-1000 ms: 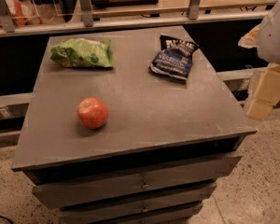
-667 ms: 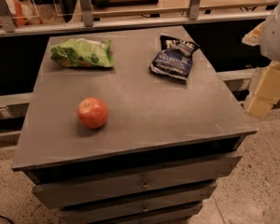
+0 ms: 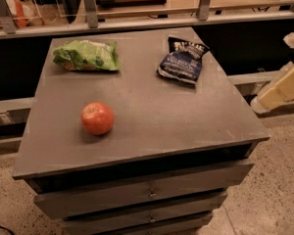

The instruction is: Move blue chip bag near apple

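Note:
The blue chip bag (image 3: pixel 182 60) lies flat at the back right of the grey cabinet top (image 3: pixel 152 116), dark navy with white lettering. The apple (image 3: pixel 97 118), round and red-orange, sits at the front left of the top, well apart from the bag. Only the open gripper's cream-coloured fingers show at the right edge of the camera view, beside the cabinet and to the right of the bag. The gripper itself is partly outside the frame.
A bright green snack bag (image 3: pixel 87 56) lies at the back left of the top. Drawers (image 3: pixel 147 194) run down the cabinet's front. A counter with metal posts (image 3: pixel 89 6) runs behind it. Speckled floor (image 3: pixel 274 190) lies to the right.
The upper gripper finger at the right edge has drawn a little further right, out of the frame. The bags and the apple have not moved.

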Motion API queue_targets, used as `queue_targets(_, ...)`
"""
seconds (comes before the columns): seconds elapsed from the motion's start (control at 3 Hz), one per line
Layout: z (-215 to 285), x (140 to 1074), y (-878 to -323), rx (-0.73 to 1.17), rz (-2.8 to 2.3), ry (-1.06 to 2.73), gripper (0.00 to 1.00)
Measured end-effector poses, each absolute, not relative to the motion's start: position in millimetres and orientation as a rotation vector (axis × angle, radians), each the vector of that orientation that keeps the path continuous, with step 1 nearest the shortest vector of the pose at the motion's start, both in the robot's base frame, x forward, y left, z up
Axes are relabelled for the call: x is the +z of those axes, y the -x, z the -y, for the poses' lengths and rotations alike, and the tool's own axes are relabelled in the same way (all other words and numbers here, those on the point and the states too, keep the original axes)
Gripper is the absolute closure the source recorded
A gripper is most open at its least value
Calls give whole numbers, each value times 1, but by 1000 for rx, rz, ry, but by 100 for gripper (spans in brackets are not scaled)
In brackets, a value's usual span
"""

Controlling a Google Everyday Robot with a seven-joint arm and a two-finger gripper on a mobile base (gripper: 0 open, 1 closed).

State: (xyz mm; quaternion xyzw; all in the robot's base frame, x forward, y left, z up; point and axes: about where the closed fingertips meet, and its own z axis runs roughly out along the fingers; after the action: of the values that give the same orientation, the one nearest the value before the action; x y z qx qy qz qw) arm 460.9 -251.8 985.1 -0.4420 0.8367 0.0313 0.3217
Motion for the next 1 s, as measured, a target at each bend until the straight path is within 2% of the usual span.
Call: queue_targets(1.0, 258, 958, -554, 226, -2081, 786, 0)
